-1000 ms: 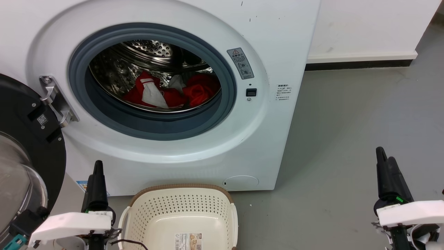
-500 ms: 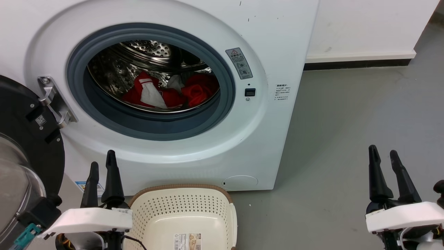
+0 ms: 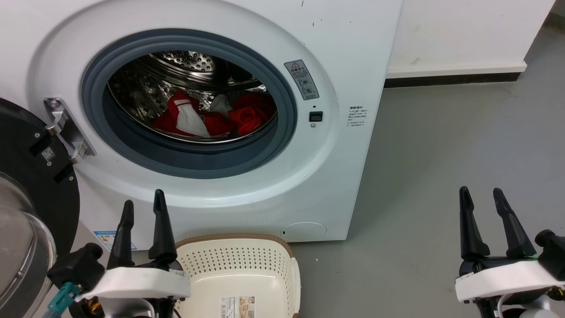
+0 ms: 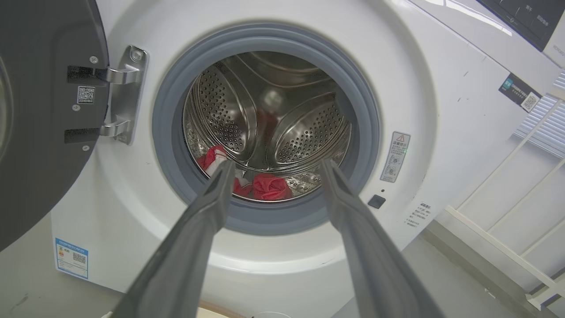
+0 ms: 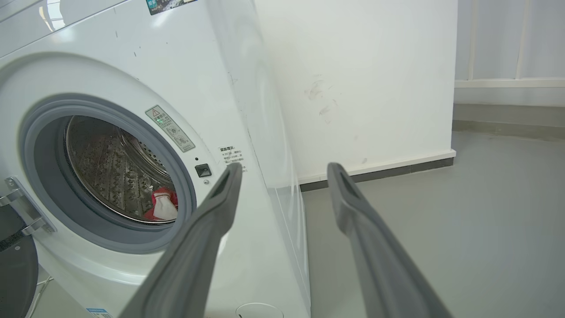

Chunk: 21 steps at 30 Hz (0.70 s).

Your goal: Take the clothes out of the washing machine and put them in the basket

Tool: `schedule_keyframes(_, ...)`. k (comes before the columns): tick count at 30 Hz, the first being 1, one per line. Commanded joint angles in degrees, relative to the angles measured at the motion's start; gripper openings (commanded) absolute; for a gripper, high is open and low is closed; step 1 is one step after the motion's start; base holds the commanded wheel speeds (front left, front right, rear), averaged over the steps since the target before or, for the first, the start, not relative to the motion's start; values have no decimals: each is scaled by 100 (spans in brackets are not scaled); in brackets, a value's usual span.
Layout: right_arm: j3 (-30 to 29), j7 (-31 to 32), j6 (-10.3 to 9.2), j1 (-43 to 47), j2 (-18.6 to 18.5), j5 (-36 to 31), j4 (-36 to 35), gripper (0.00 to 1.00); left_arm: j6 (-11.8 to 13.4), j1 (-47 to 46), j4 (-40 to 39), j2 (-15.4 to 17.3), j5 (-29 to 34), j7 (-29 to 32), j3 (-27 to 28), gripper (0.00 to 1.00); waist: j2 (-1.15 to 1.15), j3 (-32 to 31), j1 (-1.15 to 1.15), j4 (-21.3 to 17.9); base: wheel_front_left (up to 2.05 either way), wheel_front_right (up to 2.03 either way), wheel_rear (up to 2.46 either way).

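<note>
Head view, your robot faces the washing machine (image 3: 344, 66); its cabinet fills the frame from 9 round to 1 o'clock; the door (image 3: 31, 176) stands swung open at 8 o'clock on a steel hinge (image 3: 66, 128). A grey gasket (image 3: 194, 163) rings the porthole; the perforated drum (image 3: 185, 62) shines behind it.

The clothes (image 3: 212, 119) lie inside the drum, heaped at its 6 o'clock; red fabric, a pale grey-white piece toward 7 o'clock, a bunched red lump toward 5 o'clock; all of it behind the gasket.

The basket (image 3: 234, 237) sits on the floor (image 3: 441, 154) at 6 o'clock of the frame, just in front of the machine's base; its cream bottom shows bare, with a paper label (image 3: 238, 305) at the frame's lower edge.

Your left hand (image 3: 144, 198) is at 7 o'clock, beside the basket's left rim; fingers apart, gripping nothing; tips pointing at the machine's front below the porthole. In its wrist view the two fingers frame the lower porthole, red cloth showing between the tips, well apart from them.

Your right hand (image 3: 481, 190) is at 4 o'clock over bare floor, well apart from machine and basket; fingers apart, gripping nothing. Its wrist view looks along the machine's right corner; white wall (image 5: 375, 66) from 12 to 2 o'clock; a scrap of the clothes low in the drum at 9 o'clock.
</note>
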Motion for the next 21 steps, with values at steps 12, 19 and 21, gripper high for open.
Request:
schedule_keyframes(12,72,-218,0,142,-5,-958,-7,100,76,202,290,36,968,-216,-277,100,0,-6,0,-6,0,0,0)
schedule_keyframes(19,97,-312,0,194,-3,-1357,43,100,192,230,437,140,1441,-312,-423,100,0,-14,0,-9,0,0,0)
schedule_keyframes(21,105,-340,0,192,-3,-1417,34,100,239,249,416,160,1554,-330,-462,100,0,-14,0,-7,0,0,0)
